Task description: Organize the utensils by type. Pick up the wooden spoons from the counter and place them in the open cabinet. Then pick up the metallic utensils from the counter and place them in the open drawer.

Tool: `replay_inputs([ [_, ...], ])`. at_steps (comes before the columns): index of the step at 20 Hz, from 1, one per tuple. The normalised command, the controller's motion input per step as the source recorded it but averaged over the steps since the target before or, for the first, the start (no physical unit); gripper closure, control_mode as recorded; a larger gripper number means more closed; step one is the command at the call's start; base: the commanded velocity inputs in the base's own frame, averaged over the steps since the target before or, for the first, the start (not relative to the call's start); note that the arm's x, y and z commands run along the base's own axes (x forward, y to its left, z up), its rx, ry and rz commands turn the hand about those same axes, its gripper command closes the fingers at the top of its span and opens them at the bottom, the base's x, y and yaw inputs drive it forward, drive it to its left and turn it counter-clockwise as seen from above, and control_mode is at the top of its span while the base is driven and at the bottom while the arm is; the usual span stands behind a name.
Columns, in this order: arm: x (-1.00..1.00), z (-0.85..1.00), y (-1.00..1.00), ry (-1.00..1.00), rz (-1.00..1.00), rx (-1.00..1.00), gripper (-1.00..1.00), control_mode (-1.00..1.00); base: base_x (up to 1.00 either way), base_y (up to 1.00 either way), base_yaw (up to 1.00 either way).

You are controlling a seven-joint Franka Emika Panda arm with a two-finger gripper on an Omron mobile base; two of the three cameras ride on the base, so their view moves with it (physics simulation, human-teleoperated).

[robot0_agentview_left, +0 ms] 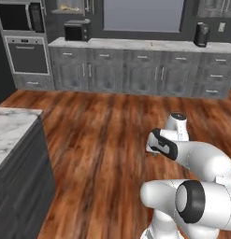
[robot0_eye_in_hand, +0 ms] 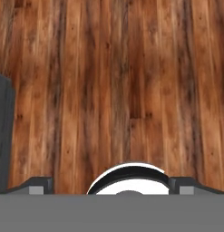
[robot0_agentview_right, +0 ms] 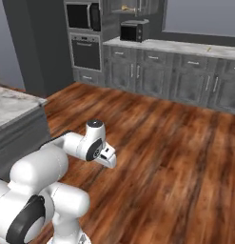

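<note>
My gripper (robot0_eye_in_hand: 112,185) hangs over bare wooden floor (robot0_eye_in_hand: 113,81), pointing down, open, with nothing between its fingertips (robot0_eye_in_hand: 41,184). The right base view has the hand (robot0_agentview_right: 107,157) low in front of the folded white arm. A long marble counter (robot0_agentview_left: 135,44) runs along the far wall above dark cabinet fronts. A tiny pale speck (robot0_agentview_right: 209,48) lies on it, too small to identify. The open cabinet is in view above the counter, with a wooden spoon on its shelf; the metallic utensils and the open drawer can't be made out.
A marble-topped island (robot0_agentview_left: 9,128) with dark sides stands close on the left; its dark corner (robot0_eye_in_hand: 2,136) edges the hand view. A wall oven (robot0_agentview_left: 27,55), a microwave (robot0_agentview_left: 75,31) and a dark canister (robot0_agentview_left: 201,35) line the far wall. Wide wooden floor lies between.
</note>
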Motion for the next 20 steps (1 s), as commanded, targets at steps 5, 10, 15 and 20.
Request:
replay_inputs([
  [5,0.0,0.0,0.0,0.0,0.0,0.0,-1.0,1.0,1.0,-0.24,0.02],
  [10,0.0,0.0,0.0,0.0,0.0,0.0,-1.0,1.0,1.0,-0.25,0.04],
  [15,0.0,0.0,0.0,0.0,0.0,0.0,-1.0,1.0,1.0,-0.22,0.1],
  [20,0.0,0.0,0.0,0.0,0.0,0.0,-1.0,1.0,1.0,-0.26,0.06],
])
